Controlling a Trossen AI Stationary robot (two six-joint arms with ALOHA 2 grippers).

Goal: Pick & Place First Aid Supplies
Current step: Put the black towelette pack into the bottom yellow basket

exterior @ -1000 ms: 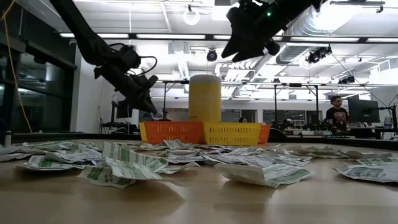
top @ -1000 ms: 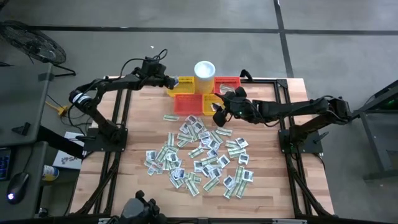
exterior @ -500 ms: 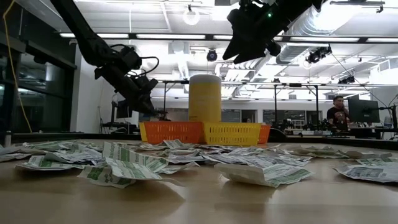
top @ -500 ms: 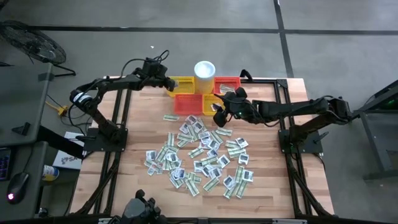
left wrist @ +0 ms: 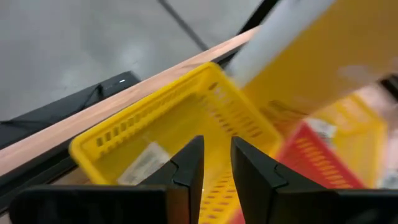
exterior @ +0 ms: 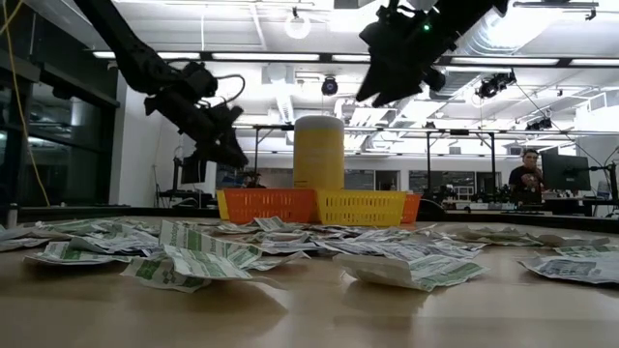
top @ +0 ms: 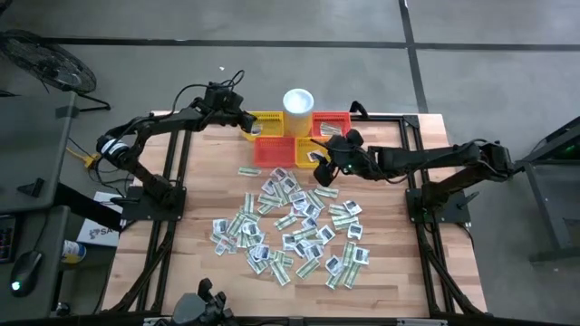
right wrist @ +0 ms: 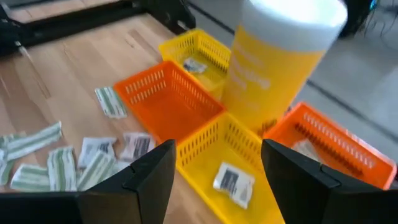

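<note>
The first aid sachets lie scattered over the middle of the wooden table in the high view. At the top centre four mesh baskets cluster round a yellow cylindrical container with a white lid. The left gripper hovers over the far yellow basket, fingers slightly parted and empty; one packet lies inside. The right gripper hangs above the near yellow basket, fingers spread wide, empty. In the low view the baskets' contents are hidden behind their walls.

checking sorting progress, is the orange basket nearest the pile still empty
Yes, the right wrist view shows the orange basket with a bare mesh floor, while both yellow baskets hold a packet.
</note>
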